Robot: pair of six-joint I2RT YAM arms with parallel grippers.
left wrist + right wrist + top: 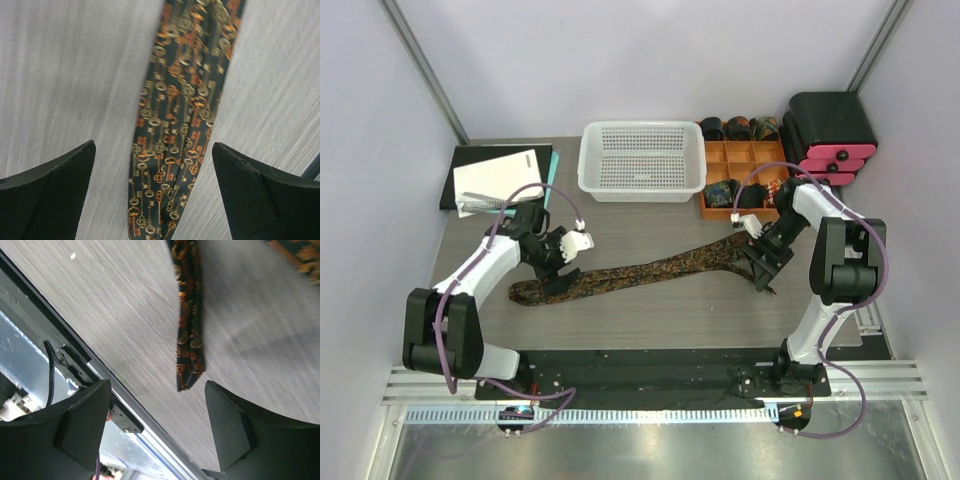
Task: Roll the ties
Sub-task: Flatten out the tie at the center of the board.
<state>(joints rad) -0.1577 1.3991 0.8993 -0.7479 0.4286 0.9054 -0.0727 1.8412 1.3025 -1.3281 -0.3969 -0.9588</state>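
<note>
A long dark tie [640, 272] with a gold and orange key pattern lies flat across the table, folded double, the fold at the left, both ends at the right. My left gripper [558, 272] is open above the tie's doubled part near the fold, the fabric [175, 125] lying between its jaws without touching them. My right gripper [763, 268] is open over the narrow end [189, 340], whose tip lies just ahead of the jaws. Rolled ties [738, 128] sit in the orange tray.
A white mesh basket [641, 161] stands at the back centre. An orange divided tray [743, 178] is to its right, with a black and pink box [832, 133] beyond. A notebook and papers [498, 180] lie at the back left. The table's metal edge [75, 355] is close to the right gripper.
</note>
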